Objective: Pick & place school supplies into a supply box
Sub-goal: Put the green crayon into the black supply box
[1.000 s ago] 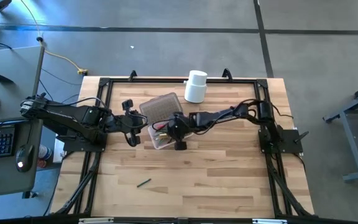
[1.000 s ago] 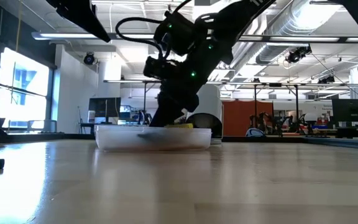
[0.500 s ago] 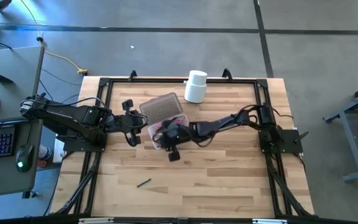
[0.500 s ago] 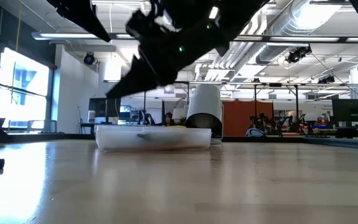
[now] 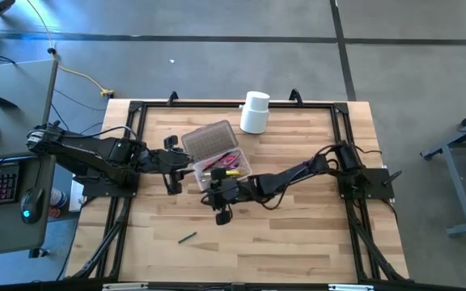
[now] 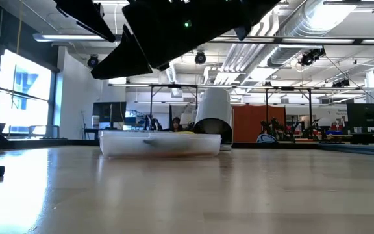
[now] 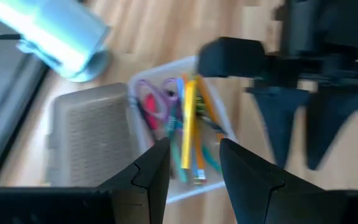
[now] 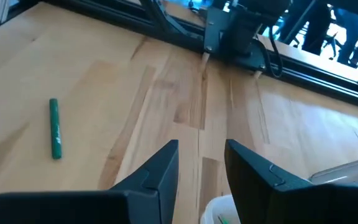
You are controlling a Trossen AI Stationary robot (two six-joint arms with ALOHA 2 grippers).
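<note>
Supply box (image 5: 223, 166) sits open mid-table w/ pens inside, right gripper (image 5: 221, 204) raised just in front of it, fingers spread & empty, left gripper (image 5: 171, 164) spread beside box.

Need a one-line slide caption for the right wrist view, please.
Right gripper open and empty above the wooden table, facing the green pen left out.

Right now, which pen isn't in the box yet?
The green pen, lying alone on the bare wooden table. The yellow, pink and orange ones are already inside the clear supply box.
</note>
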